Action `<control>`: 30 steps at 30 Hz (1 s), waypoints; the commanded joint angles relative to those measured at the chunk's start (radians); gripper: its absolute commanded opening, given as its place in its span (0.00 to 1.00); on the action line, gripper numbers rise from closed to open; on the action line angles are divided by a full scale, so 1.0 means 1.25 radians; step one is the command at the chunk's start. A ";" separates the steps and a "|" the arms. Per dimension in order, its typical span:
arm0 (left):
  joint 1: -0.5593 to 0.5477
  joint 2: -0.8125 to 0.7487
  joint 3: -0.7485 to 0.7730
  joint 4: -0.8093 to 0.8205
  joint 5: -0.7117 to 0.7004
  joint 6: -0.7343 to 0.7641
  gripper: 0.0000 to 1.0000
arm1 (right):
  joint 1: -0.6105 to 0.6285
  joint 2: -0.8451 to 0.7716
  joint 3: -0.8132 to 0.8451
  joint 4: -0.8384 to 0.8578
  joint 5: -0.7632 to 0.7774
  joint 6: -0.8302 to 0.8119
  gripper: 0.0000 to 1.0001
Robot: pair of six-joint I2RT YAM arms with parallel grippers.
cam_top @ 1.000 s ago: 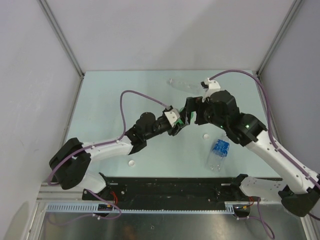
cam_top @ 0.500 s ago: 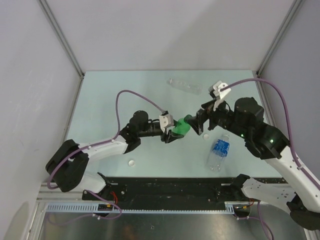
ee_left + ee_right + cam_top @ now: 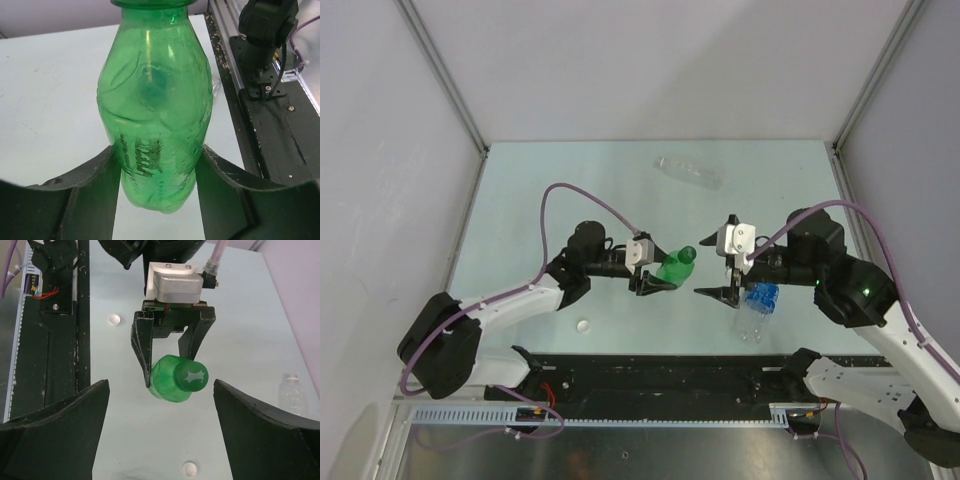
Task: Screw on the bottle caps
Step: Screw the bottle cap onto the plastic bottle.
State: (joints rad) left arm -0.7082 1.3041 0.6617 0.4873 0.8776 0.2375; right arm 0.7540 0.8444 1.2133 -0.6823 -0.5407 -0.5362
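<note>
The left end effector (image 3: pixel 663 275) squeezed the fat lower part of the green bottle (image 3: pixel 152 110) between its two fingers. It held the bottle up off the worktop (image 3: pixel 540 200), tipped, with the neck pointing toward 2 o'clock in the top view. The green cap (image 3: pixel 189 376) sat on the neck. I could not tell how tight it was.

The right end effector (image 3: pixel 712 262) was wide open and held nothing. It waited at 3 o'clock from the bottle, facing the cap but not touching it.

I think the green cap may need one more twist. To do that well, the right fingers should come straight at the cap, one on each side, and close softly. Then they should turn while the left side grips hard, so the bottle does not spin too. A crooked start could jam the cap.

From the green bottle, one white cap (image 3: pixel 583 325) lay at 8 o'clock. A second white cap (image 3: pixel 189 469) showed at 6 o'clock in the right wrist view. The bottle with a blue label (image 3: pixel 758 303) lay on its side at 4 o'clock, close to the right end effector. The clear bottle (image 3: pixel 688 172) lay at 12 o'clock, far off.
</note>
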 commanded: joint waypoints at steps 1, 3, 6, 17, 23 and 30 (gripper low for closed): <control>0.007 -0.026 0.014 -0.045 0.010 0.046 0.00 | 0.003 0.025 0.000 0.000 -0.034 -0.068 0.88; 0.008 -0.027 0.015 -0.051 0.010 0.049 0.00 | 0.003 0.038 0.000 0.007 -0.015 -0.058 0.86; 0.008 -0.030 0.014 -0.057 0.014 0.053 0.00 | 0.003 0.056 0.000 0.011 0.006 -0.046 0.83; 0.007 -0.036 0.024 -0.083 0.017 0.063 0.00 | 0.003 0.092 0.001 0.014 0.045 -0.032 0.76; 0.006 -0.041 0.027 -0.087 0.019 0.065 0.00 | 0.003 0.117 0.000 0.010 0.061 -0.022 0.71; 0.006 -0.043 0.028 -0.089 0.017 0.064 0.00 | 0.003 0.119 0.000 0.008 0.059 -0.017 0.66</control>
State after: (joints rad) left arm -0.7063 1.2819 0.6621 0.3641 0.8776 0.2970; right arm 0.7547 1.0027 1.2083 -0.6842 -0.4709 -0.5694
